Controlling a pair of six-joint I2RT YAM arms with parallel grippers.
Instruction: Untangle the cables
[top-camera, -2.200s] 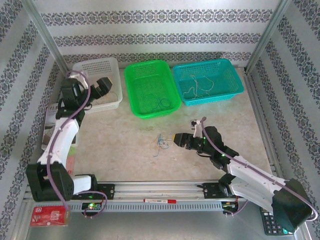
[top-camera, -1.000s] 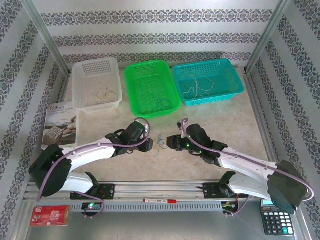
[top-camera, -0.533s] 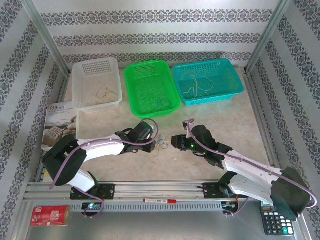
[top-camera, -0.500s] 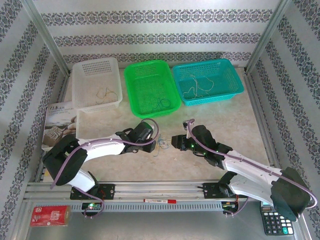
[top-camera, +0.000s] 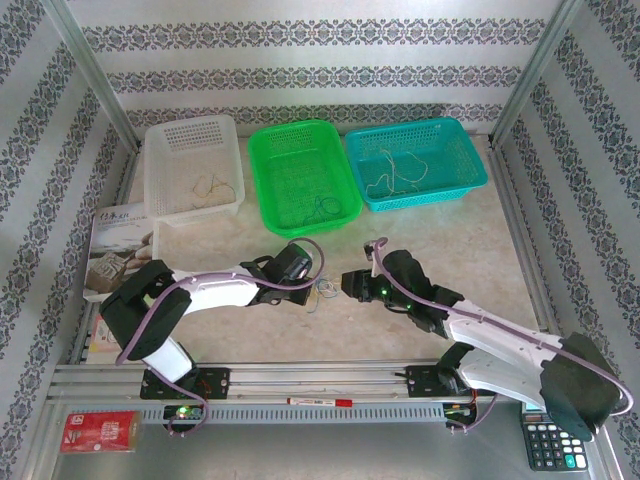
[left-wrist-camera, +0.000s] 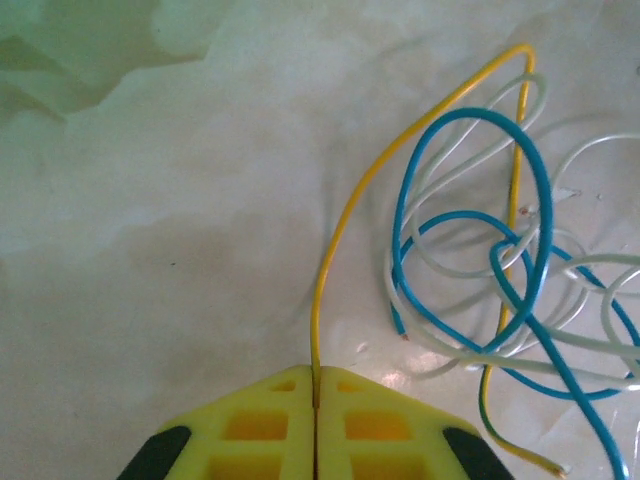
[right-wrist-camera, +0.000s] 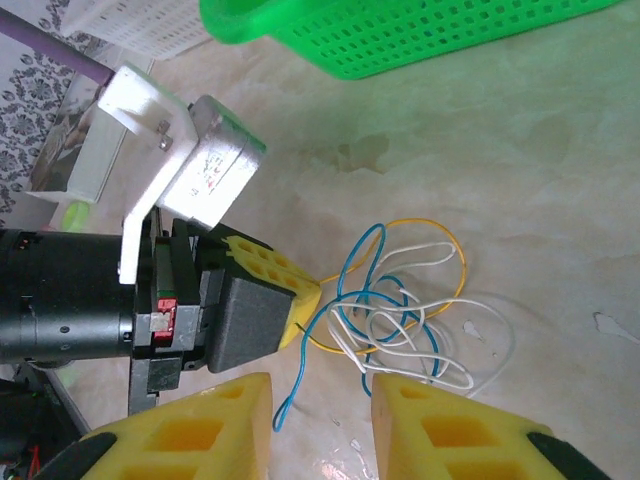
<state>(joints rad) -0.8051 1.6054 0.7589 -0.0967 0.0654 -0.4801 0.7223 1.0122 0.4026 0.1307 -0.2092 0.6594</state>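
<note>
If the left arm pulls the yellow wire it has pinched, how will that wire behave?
The yellow wire looks thin and floppy, curving loosely, so it will likely bend rather than push. It crosses the looped blue wire, so pulling may drag the blue one along too.

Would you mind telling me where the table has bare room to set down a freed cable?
Widest bare tabletop: between the teal basket and the right arm. A smaller strip lies nearside of the cable tangle. Crowded: the middle, where left gripper and right gripper flank it.
</note>
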